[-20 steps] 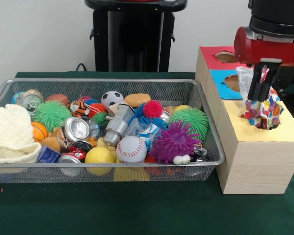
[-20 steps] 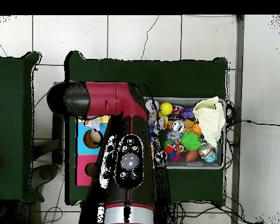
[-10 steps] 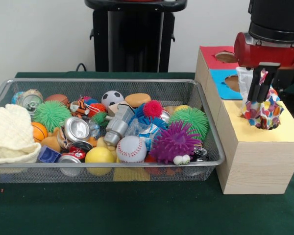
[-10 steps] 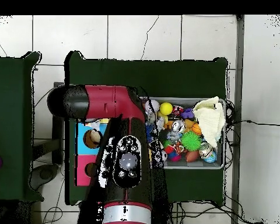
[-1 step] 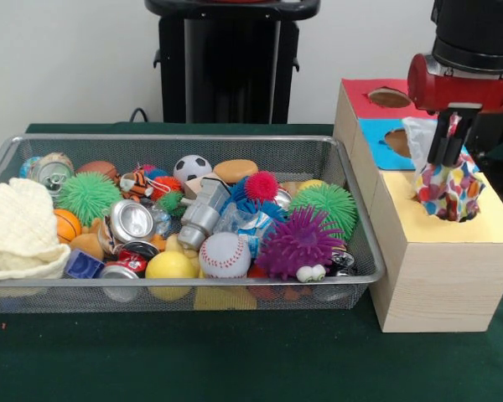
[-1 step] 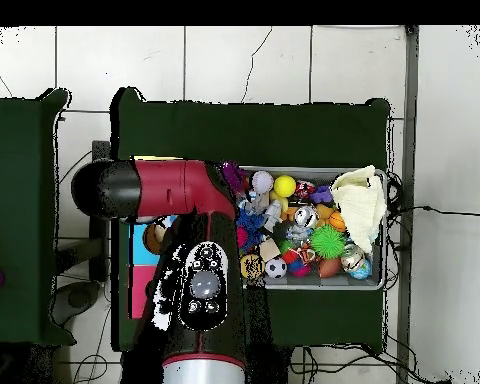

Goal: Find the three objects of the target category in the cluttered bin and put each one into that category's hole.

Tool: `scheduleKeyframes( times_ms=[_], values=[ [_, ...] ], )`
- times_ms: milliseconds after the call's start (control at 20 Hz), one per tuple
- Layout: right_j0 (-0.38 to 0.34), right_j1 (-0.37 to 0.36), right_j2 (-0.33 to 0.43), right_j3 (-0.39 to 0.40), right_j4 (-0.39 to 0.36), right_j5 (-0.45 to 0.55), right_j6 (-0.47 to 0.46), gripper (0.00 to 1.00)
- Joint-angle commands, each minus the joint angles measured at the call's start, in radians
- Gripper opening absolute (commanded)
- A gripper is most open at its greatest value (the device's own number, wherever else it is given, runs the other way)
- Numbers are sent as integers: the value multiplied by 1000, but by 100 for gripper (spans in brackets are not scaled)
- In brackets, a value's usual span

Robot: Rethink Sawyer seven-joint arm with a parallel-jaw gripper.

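Clamped on the top of a polka-dot cloth bag (image 5: 449, 186), the claw (image 5: 447, 155) hangs over the yellow-topped section of the wooden sorting box (image 5: 440, 268) in the front view, with the bag's lower end already sitting in the yellow section's hole (image 5: 436, 208) and its bulk bunched above the rim. A pale, crinkled piece of material shows beside the fingers, and I cannot tell whether it is part of the bag or something separate. Behind it on the box are a blue section and a red section (image 5: 377, 98), each with its own hole. To the side stands the wire-mesh bin (image 5: 184, 289) on the green worktop (image 5: 235, 360), heaped with a baseball (image 5: 224, 255), a purple spiky ball (image 5: 298, 241), a green spiky ball (image 5: 325, 207), a soccer ball (image 5: 192, 168), crushed cans and a cream knitted cloth (image 5: 18, 228) at one end. To finish this step well, I judge the bag should be lowered straight down until most of it is inside the hole before letting go, since soft fabric can catch on the rim and slump outside. From overhead, the red and black arm (image 6: 199, 250) covers the box almost entirely, so neither the claw nor the bag can be seen there; only a strip of the coloured top peeks out beside the arm. The bin (image 6: 384, 285) lies just beside the arm, its cream cloth at the end far from the box.
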Motion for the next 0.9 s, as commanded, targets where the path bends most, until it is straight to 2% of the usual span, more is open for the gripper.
scheduleKeyframes(
  times_ms=[50,200,600,900],
  values=[
    [-5,14,1,125,36,-25,253,0],
    [-6,21,4,128,42,-38,248,0],
    [-14,67,25,130,50,-153,241,0],
    [-7,96,17,87,49,-177,235,0]
  ],
)
